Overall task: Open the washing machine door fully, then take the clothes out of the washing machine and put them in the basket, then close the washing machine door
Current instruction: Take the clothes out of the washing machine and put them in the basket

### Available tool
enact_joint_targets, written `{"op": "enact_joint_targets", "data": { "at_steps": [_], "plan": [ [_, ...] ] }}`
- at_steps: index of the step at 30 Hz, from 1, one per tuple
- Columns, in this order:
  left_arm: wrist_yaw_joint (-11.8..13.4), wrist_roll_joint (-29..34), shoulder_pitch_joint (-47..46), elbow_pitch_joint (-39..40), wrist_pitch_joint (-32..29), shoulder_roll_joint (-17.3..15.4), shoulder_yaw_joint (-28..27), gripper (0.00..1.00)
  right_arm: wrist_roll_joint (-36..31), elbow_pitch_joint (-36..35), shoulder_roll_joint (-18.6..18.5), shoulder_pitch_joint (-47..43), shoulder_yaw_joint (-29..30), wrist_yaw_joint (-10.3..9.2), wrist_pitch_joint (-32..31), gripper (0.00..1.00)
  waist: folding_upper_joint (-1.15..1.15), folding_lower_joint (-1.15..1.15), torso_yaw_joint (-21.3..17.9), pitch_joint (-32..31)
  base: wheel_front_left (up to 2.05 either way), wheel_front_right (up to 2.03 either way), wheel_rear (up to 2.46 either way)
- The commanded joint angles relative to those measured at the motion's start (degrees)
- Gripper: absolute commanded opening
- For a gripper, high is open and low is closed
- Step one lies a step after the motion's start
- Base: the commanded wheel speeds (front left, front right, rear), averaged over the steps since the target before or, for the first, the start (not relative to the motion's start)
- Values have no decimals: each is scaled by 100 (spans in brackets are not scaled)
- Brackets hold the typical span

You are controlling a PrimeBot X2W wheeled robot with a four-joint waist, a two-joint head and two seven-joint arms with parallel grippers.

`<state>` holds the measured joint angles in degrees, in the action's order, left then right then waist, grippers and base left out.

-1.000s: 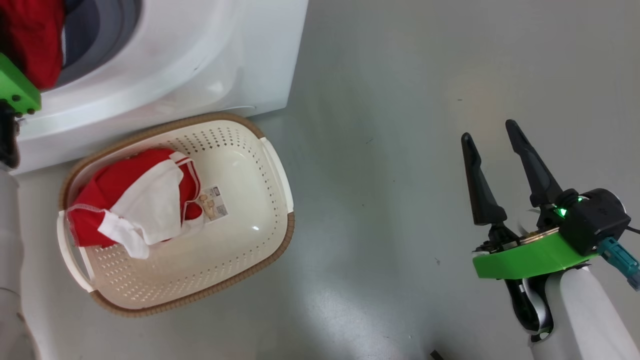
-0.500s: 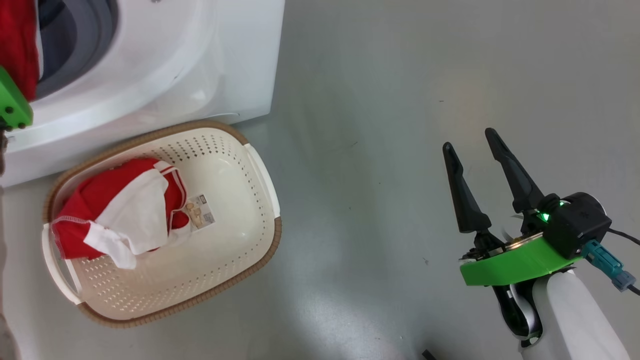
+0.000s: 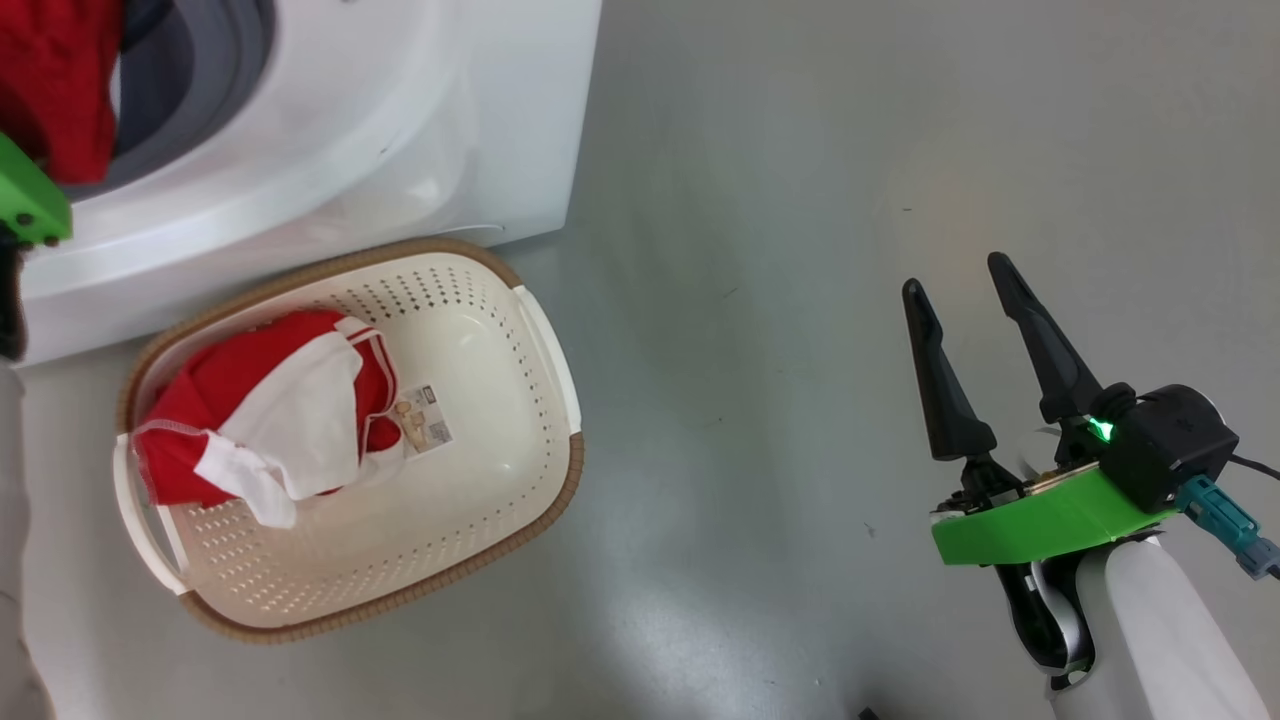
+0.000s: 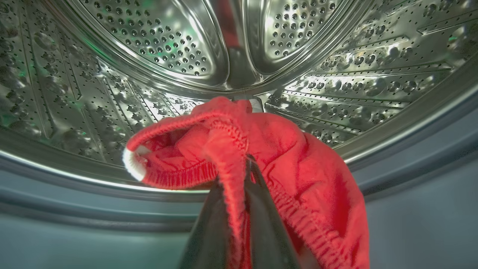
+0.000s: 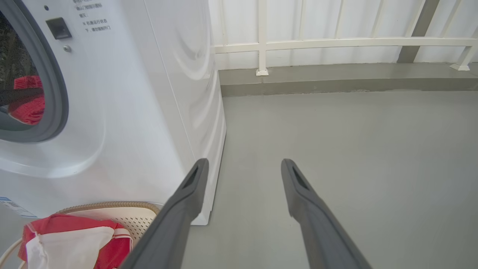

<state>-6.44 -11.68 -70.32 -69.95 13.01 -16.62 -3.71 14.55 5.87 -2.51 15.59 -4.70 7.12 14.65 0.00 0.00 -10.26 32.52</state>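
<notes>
Inside the washing machine's steel drum (image 4: pixel 149 48), my left gripper (image 4: pixel 244 168) is shut on a red garment of the clothes (image 4: pixel 298 168), with fabric pinched between its dark fingers. In the head view that garment (image 3: pixel 55 80) shows red in the washing machine (image 3: pixel 350 120) opening, above the left wrist's green mount (image 3: pixel 30 200). The basket (image 3: pixel 545 340) stands on the floor before the machine and holds a red and white garment (image 3: pixel 260 410). My right gripper (image 3: pixel 955 276) hangs open and empty over bare floor, far right of the basket. The washing machine door is out of view.
In the right wrist view my right gripper (image 5: pixel 244 162) points past the machine's corner (image 5: pixel 216 130) toward a white railing (image 5: pixel 261 45) and a low kerb (image 5: pixel 336 84). The basket rim (image 5: pixel 112 205) sits at the lower left. Grey floor (image 3: pixel 800 200) stretches to the right.
My left gripper has closed on the red garment in the drum. The head camera swayed sideways and back. The right arm, the basket and its garment have kept their places.
</notes>
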Motion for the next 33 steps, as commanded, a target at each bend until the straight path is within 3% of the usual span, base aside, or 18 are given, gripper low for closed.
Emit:
{"op": "enact_joint_targets", "data": {
  "at_steps": [1, 4, 12, 33],
  "plan": [
    [-33, -46, 210, 252, 123, -245, -59, 0, 11, -95, -37, 44, -101, 36, 35, 100, 0, 0, 37, -23, 0, 0, 0],
    [-48, -59, 367, 664, 189, -269, -69, 0, -9, -90, -37, 47, -77, 36, 35, 100, 0, 0, 78, -55, 0, 0, 0],
    [59, 9, 1513, 2804, 197, -128, -461, 0, -30, -42, -37, 60, -60, 36, 35, 100, 0, 0, 120, -259, 0, 0, 0],
    [-46, 297, 3718, 5427, 198, 758, -1187, 0, -68, 122, -37, -186, -23, 36, 35, 100, 0, 0, 216, -1352, 0, 0, 0]
  ]
}}
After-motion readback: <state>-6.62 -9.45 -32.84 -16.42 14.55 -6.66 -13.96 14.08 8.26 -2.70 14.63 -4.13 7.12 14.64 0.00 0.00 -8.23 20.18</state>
